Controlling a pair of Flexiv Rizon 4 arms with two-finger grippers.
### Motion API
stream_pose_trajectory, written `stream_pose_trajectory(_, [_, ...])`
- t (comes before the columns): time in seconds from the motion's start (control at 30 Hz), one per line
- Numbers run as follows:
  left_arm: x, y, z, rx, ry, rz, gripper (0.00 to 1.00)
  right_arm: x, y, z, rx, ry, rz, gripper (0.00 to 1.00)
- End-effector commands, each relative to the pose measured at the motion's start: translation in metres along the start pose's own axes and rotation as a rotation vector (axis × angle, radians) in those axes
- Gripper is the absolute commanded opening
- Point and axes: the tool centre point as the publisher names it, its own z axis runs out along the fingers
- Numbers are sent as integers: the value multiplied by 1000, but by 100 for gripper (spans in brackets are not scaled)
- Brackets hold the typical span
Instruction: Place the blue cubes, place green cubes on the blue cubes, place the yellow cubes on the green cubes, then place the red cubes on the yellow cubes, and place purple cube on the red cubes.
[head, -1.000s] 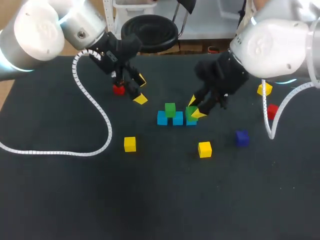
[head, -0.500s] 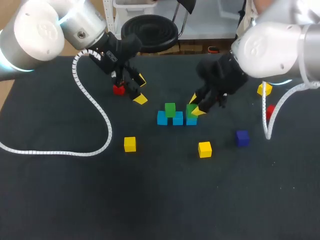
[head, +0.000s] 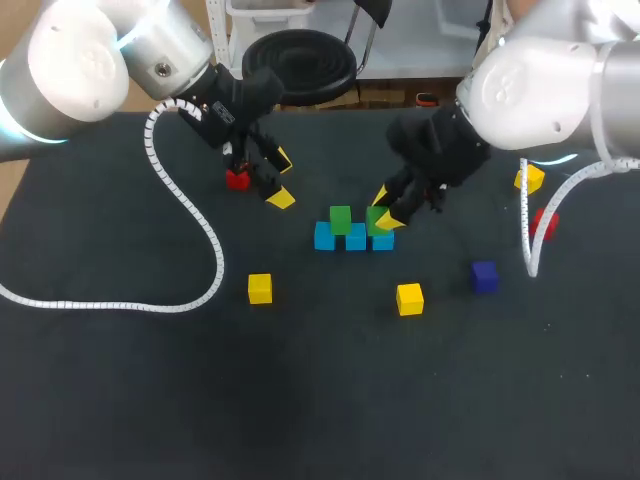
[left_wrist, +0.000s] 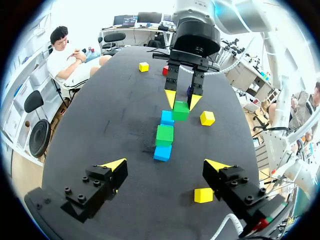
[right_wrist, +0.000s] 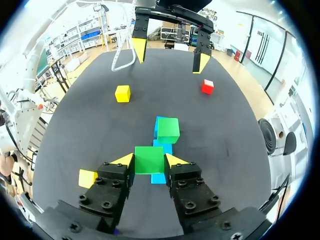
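Three blue cubes (head: 356, 239) lie in a row mid-table. One green cube (head: 340, 218) rests on them toward the left end. My right gripper (head: 383, 211) is shut on a second green cube (head: 376, 220), holding it just over the row's right end; in the right wrist view this cube (right_wrist: 149, 159) fills the gap between the fingers, with a blue cube (right_wrist: 158, 178) under it. My left gripper (head: 282, 178) hangs open and empty beside a red cube (head: 237, 179). In the left wrist view the left gripper (left_wrist: 165, 165) faces the row (left_wrist: 163, 152) and the right gripper (left_wrist: 181, 100).
Loose yellow cubes sit at front left (head: 260, 288), front middle (head: 409, 299) and far right (head: 530, 178). A second red cube (head: 543, 222) lies by the right arm's cable. A dark purple cube (head: 485, 276) stands right of the row. A white cable (head: 190, 220) loops across the left.
My right gripper has shifted slightly left and toward the back with the green cube, closer over the blue row. The left arm has not moved.
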Motion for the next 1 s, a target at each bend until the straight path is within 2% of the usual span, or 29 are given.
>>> stream_pose_trajectory(0.03, [1,0,0,0,-1,2,100,0,-1,3,-3,6,5,0])
stream_pose_trajectory(0.47, [1,0,0,0,-1,2,100,5,3,11,-19,11,14,0])
stream_pose_trajectory(1.0, [1,0,0,0,-1,2,100,6,-12,12,-27,26,-19,0])
